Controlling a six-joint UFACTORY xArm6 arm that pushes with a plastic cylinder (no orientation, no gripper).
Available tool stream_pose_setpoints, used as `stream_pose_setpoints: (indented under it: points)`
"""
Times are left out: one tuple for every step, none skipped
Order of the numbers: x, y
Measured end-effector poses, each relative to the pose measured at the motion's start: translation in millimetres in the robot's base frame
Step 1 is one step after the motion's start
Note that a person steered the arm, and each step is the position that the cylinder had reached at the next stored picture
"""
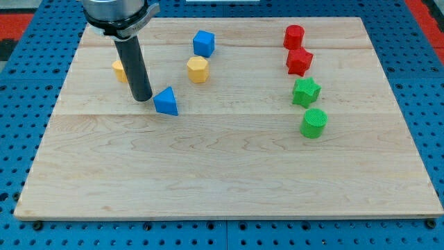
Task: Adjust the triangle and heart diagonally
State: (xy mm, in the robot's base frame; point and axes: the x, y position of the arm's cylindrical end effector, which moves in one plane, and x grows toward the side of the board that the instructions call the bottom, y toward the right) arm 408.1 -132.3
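A blue triangle block (166, 101) lies on the wooden board (229, 173) at the view's left of centre. My tip (141, 97) rests on the board just to the left of the triangle, close to it or touching it. A yellow block (120, 70), likely the heart, sits behind the rod and is mostly hidden by it, up and left of the triangle.
A blue cube (204, 43) and a yellow hexagonal block (198, 69) sit above and right of the triangle. At the view's right stand a red cylinder (294, 36), a red star (300, 61), a green star (305, 92) and a green cylinder (313, 123).
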Motion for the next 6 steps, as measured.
stream_pose_setpoints:
  points:
    - [0.0,42.1]
    - [0.0,64.8]
    - [-22.0,49.4]
    - [-59.0,19.1]
    - [-97.7,3.5]
    - [-109.9,-20.9]
